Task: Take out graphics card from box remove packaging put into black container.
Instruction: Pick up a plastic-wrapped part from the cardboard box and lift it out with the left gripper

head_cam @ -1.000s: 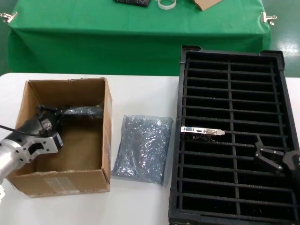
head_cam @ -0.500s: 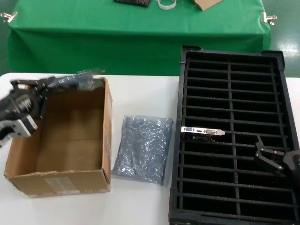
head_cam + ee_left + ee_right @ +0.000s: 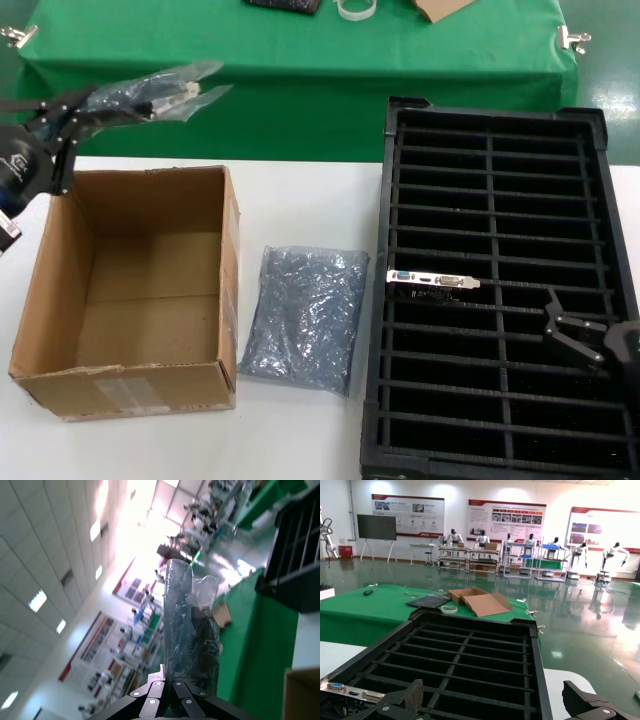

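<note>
My left gripper (image 3: 72,110) is raised above the far left corner of the brown box (image 3: 130,388), shut on a graphics card still in its crinkly grey-blue packaging (image 3: 150,92). In the left wrist view the bagged card (image 3: 186,620) sticks out from between the shut fingers (image 3: 150,700). The box's inside shows bare cardboard. Another graphics card (image 3: 432,279) stands in a slot of the black container (image 3: 372,400), silver bracket up. My right gripper (image 3: 572,335) hovers open over the container's right column, holding nothing; its own view shows its open gripper (image 3: 495,700) and that card (image 3: 350,692).
A flat antistatic bag (image 3: 305,318) lies on the white table between the box and the container. A green-covered table (image 3: 300,70) stands behind, with small items on it. The container's rim (image 3: 470,617) is close under the right gripper.
My left gripper has lifted the bagged card up out of the box and now holds it above the box's far left corner. The right arm has not moved.
</note>
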### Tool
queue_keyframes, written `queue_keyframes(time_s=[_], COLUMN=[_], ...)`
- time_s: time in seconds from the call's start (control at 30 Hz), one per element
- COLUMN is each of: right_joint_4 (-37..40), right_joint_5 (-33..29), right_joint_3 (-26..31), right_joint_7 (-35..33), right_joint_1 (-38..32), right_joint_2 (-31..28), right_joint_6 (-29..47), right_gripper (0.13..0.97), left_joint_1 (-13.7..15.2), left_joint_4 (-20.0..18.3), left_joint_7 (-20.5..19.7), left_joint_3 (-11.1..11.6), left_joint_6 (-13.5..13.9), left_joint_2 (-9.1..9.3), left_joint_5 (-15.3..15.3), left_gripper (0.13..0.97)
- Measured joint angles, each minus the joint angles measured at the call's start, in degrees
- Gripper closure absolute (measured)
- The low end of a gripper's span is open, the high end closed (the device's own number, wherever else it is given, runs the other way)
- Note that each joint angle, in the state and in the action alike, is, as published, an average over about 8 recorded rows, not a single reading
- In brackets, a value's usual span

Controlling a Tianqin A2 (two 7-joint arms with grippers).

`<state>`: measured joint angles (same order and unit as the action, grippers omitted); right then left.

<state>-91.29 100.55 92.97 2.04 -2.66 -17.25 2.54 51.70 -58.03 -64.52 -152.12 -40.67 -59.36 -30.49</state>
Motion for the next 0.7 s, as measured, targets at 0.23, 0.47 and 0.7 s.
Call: queue_keyframes(time_s=[0.23, 0.47, 0.7], right_joint_4=[2.13, 11.5, 20.8], right_joint_5=[-1.81, -11.7, -18.32], right_joint_3=[4.11, 10.69, 16.06], right_joint_7=[2.86, 11.2, 15.83], right_joint_1=[-4.62, -19.72, -34.16], right_joint_2=[-2.8, -4.39, -2.93], right_joint_6=[1.28, 11.69, 24.13], right_gripper=[0.129, 0.129, 0.129], left_joint_1=[-0.11, -0.53, -1.32], left_joint_4=[-0.54, -0.01, 2.61], left_joint_7=[-2.12, -2.56, -1.57], left_joint_3=[-0.64, -2.1, -2.83], left_joint_6=[-4.97, -7.93, -10.34], left_joint_2=[-0.25, 0.97, 2.68], left_joint_5=[3.32, 6.87, 8.97], left_gripper=[0.958, 0.958, 0.958])
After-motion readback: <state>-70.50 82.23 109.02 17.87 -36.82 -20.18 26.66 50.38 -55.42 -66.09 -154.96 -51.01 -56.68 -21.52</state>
